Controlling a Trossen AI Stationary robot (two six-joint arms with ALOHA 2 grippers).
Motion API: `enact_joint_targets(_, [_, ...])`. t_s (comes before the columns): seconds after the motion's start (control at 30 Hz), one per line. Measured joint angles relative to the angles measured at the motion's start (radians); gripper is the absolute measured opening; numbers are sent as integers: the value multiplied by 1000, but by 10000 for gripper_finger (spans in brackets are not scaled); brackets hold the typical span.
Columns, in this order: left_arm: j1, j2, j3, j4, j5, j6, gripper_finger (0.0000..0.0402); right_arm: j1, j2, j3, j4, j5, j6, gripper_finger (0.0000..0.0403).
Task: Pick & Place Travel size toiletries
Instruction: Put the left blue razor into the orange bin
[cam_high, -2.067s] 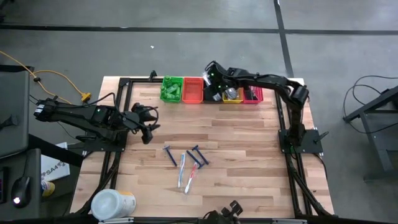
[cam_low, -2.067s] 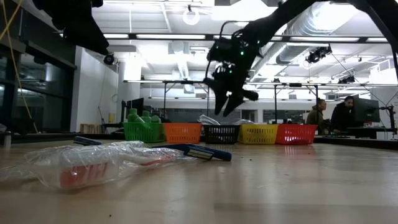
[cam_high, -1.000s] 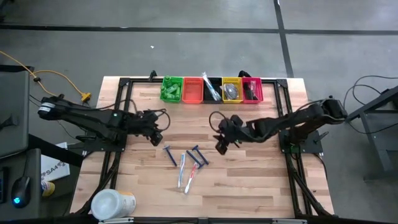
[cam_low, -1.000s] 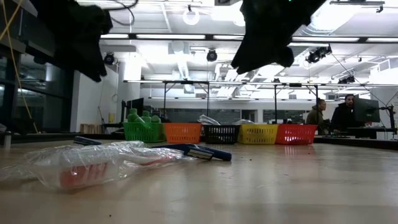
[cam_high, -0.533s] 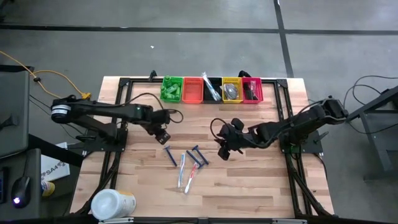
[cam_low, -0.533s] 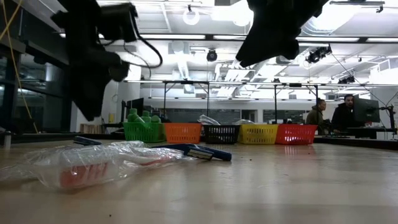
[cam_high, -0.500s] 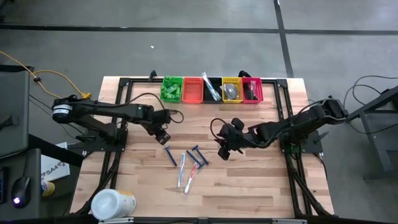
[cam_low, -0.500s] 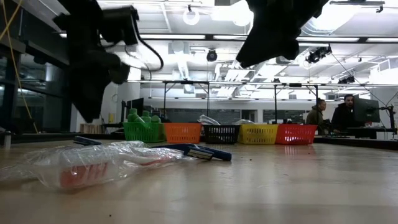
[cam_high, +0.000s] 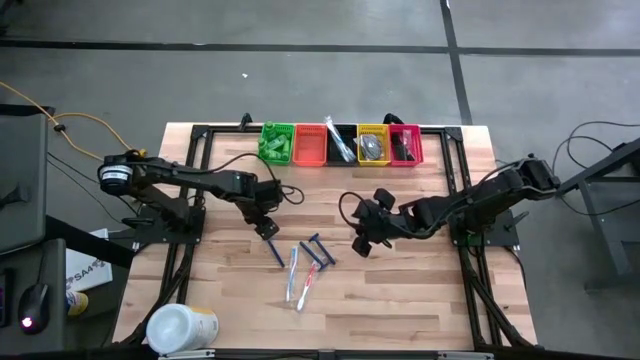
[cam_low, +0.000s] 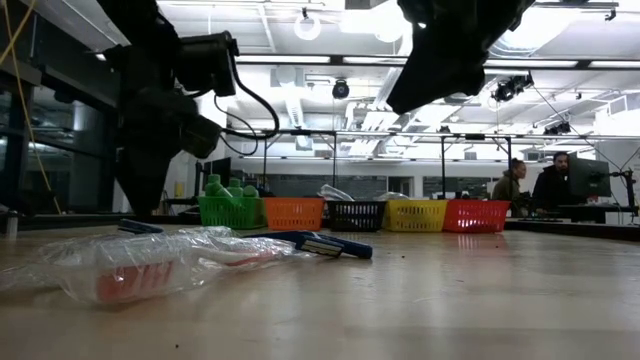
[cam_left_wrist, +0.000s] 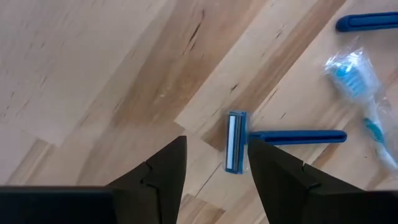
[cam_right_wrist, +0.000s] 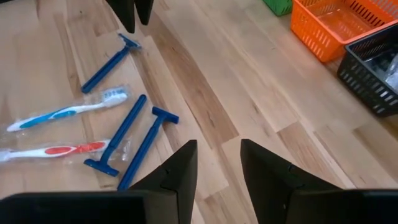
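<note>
The left gripper (cam_high: 266, 228) hangs above the wooden table (cam_high: 420, 290) with its fingers (cam_left_wrist: 163, 168) parted and nothing between them; the head of a blue razor (cam_left_wrist: 236, 142) lies just ahead of the fingertips, its handle running away from them. To the right of that gripper lie two wrapped toothbrushes (cam_high: 300, 275) and two more blue razors (cam_high: 318, 250) close together, seemingly touching, though the overhead view is too coarse to be sure. Further right, the right gripper (cam_high: 359, 244) hovers beside this cluster, its fingers (cam_right_wrist: 177, 172) apart and holding nothing. Beyond both grippers, along the table's far edge, stands the row of coloured bins (cam_high: 340, 145).
</note>
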Motion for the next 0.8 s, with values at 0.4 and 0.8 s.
enact_joint_targets(0.4, [-34,33,-1,-16,10,-27,171,0,1,0,-22,-4,1,113])
enact_joint_targets(0.8, [-53,52,0,0,38,-27,171,0,1,0,-21,-5,12,111])
